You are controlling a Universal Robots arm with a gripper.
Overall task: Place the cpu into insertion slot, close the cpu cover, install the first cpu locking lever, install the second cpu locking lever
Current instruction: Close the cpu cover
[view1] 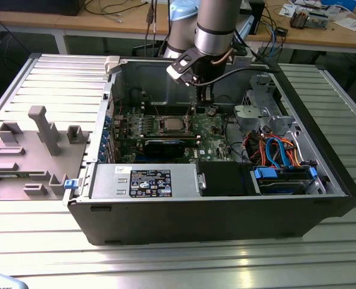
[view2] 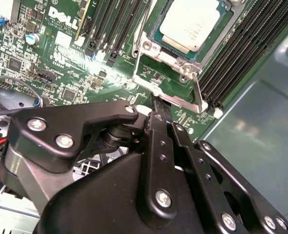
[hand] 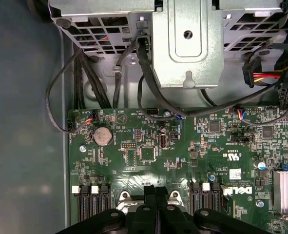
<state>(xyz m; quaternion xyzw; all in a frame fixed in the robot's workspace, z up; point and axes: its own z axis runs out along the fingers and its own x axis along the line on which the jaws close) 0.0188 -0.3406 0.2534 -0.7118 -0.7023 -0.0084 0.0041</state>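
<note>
The small square chip with a dull silver-grey metal top, the cpu [view2: 190, 24], sits in the insertion slot [view2: 153, 35] on the green circuit board [hand: 148, 146]. The thin silvery frame-shaped cpu cover [view2: 197, 95] is swung open beside the slot. The black gripper [view2: 153, 105] has its jaws drawn together at the cover's free edge; whether metal is nipped between them cannot be told. Long black memory slots [view2: 241, 53] flank the socket. Black cables [hand: 85, 83] and a grey metal drive cage [hand: 185, 44] lie beyond the board
</note>
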